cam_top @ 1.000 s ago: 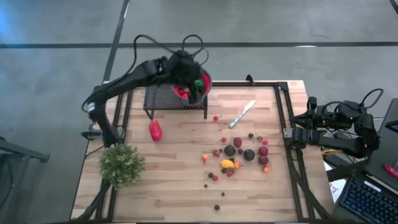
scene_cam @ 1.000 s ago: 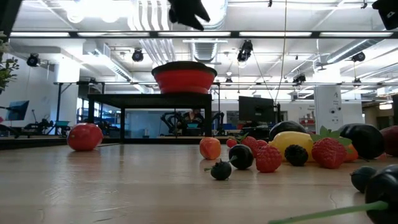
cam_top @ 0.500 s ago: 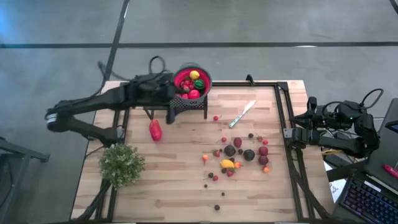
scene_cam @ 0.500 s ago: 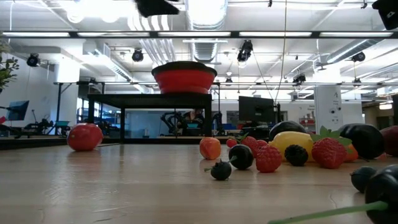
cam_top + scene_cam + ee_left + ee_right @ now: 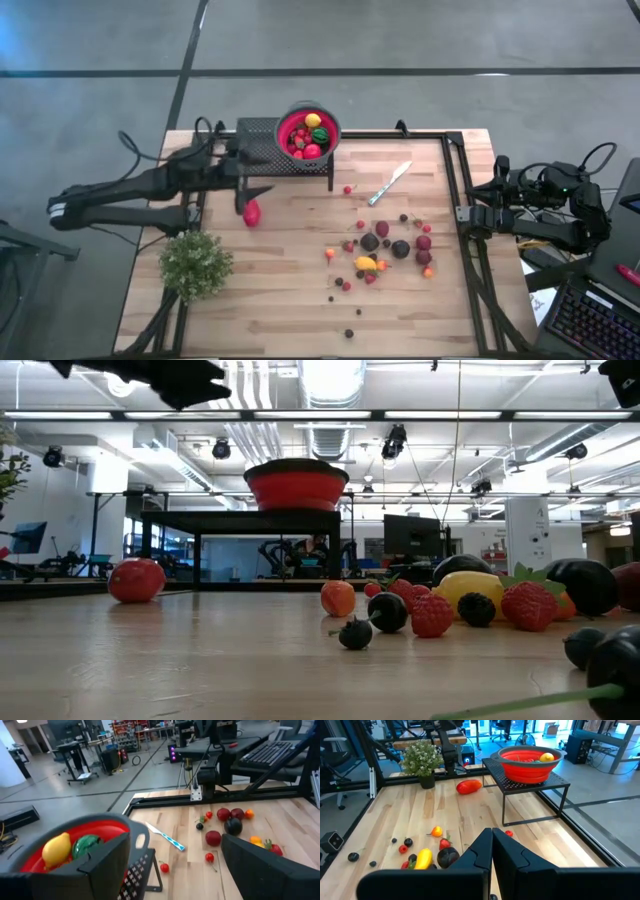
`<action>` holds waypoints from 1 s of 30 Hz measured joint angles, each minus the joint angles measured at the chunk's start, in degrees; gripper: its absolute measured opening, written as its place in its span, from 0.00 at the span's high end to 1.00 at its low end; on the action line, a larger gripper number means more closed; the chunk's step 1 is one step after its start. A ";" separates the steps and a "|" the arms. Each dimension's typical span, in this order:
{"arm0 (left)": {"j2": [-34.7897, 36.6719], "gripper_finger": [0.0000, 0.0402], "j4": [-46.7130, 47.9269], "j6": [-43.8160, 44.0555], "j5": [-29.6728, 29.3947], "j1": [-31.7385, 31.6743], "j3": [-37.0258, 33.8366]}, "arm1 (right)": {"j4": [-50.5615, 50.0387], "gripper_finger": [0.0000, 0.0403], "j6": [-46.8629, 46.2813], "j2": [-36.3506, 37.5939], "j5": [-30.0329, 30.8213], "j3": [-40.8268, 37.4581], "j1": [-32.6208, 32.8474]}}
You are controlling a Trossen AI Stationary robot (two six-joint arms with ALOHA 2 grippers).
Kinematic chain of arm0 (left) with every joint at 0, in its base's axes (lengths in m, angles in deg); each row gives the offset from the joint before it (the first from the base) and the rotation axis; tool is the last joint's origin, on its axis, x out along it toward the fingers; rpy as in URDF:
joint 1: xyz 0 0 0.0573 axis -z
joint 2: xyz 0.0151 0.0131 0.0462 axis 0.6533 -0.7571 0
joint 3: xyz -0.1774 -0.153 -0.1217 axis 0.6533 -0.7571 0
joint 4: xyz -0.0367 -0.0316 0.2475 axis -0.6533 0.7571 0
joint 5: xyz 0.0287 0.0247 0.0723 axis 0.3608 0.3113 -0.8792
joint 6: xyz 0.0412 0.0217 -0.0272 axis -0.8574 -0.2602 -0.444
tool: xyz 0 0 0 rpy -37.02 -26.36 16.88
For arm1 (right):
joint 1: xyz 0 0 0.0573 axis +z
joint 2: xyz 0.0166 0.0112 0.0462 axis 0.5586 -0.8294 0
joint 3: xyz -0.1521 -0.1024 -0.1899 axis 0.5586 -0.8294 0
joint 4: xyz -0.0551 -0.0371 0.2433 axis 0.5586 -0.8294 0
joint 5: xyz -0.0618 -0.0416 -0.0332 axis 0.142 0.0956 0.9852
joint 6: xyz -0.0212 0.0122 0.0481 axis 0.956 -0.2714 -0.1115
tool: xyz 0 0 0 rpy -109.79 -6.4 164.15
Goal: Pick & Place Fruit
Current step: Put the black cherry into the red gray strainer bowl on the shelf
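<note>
Pale planked wooden table [image 5: 300, 300], black perforated metal stand [image 5: 262, 150].

Count, from the high view: one red bowl [image 5: 308, 133] on one black mesh stand [image 5: 262, 150]; at least four fruits inside it, exact number unclear. One larger red piece [image 5: 251, 212] lies alone. One silver knife [image 5: 389, 183]. One bushy plant [image 5: 196, 263]. Loose small fruit [image 5: 384, 245] on the table [image 5: 290, 300]: roughly twenty, smallest berries hard to separate.

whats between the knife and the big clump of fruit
In the high view, between the knife and the fruit cluster lies bare wood plus two small red berries.
</note>
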 joint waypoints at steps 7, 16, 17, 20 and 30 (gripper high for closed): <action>7.17 0.21 -0.12 0.04 0.02 -0.02 -6.73 | 0.00 0.98 -0.11 0.01 0.00 0.01 0.00; 15.03 0.21 -1.09 0.09 0.02 -0.02 -13.52 | 11.74 0.98 0.08 -0.01 0.00 0.01 -0.01; 15.67 0.21 -1.16 0.09 0.02 -0.02 -14.10 | 13.68 0.98 0.00 -0.01 0.00 -0.01 -0.01; 17.57 0.21 -1.03 0.09 0.02 -0.02 -15.59 | 20.65 0.98 3.14 -0.09 0.70 0.01 0.01; 19.76 0.21 -0.49 0.21 0.04 0.02 -19.84 | 33.75 0.98 12.85 -6.04 7.90 -1.02 -0.01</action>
